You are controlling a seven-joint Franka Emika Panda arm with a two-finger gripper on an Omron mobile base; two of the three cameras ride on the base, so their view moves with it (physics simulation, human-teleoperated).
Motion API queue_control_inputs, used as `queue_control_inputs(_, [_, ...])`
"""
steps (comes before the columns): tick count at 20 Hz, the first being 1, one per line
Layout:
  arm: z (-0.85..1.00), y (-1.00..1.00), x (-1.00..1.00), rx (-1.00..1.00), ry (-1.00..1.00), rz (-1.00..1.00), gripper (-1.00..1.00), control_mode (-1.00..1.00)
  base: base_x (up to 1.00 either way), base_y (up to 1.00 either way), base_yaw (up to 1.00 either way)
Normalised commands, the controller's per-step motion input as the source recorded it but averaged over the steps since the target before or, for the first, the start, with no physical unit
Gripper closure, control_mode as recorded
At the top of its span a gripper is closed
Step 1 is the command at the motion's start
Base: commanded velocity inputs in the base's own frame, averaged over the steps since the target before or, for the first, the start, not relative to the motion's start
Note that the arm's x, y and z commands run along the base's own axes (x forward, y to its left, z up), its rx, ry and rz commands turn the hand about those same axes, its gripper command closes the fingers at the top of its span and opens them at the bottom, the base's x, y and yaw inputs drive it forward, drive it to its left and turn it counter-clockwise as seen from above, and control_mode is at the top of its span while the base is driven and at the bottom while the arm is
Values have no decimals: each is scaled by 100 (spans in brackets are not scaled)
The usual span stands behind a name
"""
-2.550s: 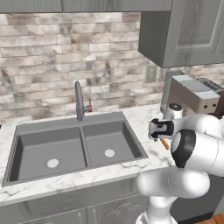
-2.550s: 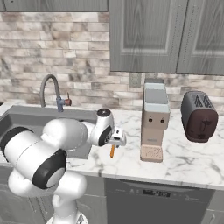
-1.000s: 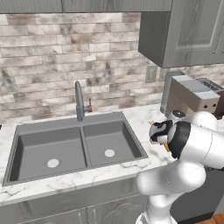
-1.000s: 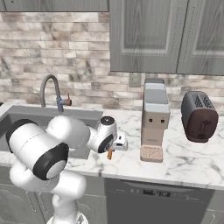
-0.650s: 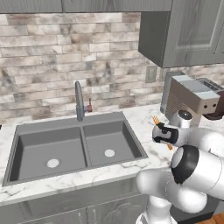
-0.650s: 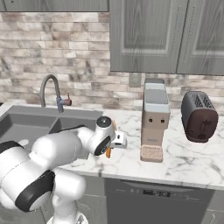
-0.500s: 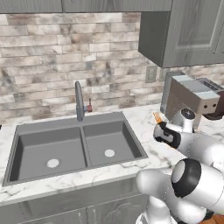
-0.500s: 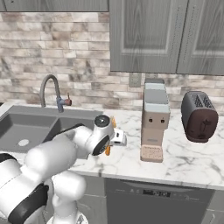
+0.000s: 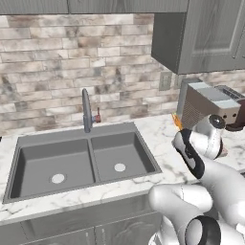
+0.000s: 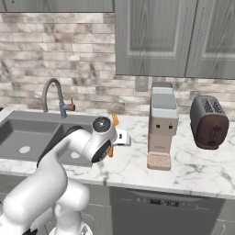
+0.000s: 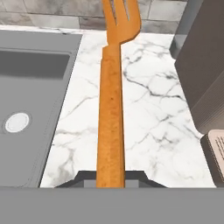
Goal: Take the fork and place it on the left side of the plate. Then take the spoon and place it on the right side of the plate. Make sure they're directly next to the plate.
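My gripper is shut on the handle of the orange fork. The fork's tines point away from the hand toward the brick back wall, over the marble counter between the sink and the coffee machine. In the right base view the fork sticks out above and below the hand, held off the counter just right of the sink. In the left base view its orange tines peek out behind my arm. The plate and the spoon are out of view.
A double sink with a faucet lies to the left. A coffee machine and a dark toaster stand on the counter to the right. Wall cabinets hang overhead.
The arm has swung its elbow down low while the hand stays near the sink's right edge. The fork stays in the grip and now points toward the back wall.
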Motion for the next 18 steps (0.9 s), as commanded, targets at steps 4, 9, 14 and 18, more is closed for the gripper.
queue_control_inputs(4, [55, 0, -12, 0, -3, 4, 100, -100, 0, 0, 0])
queue_control_inputs(9, [55, 0, -7, 0, -1, 4, 100, -100, 0, 0, 0])
queue_control_inputs(14, [53, 8, -4, 0, 0, 6, 100, -100, 0, 0, 0])
queue_control_inputs(18, [16, 6, -29, 0, 0, 8, 100, -100, 0, 0, 0])
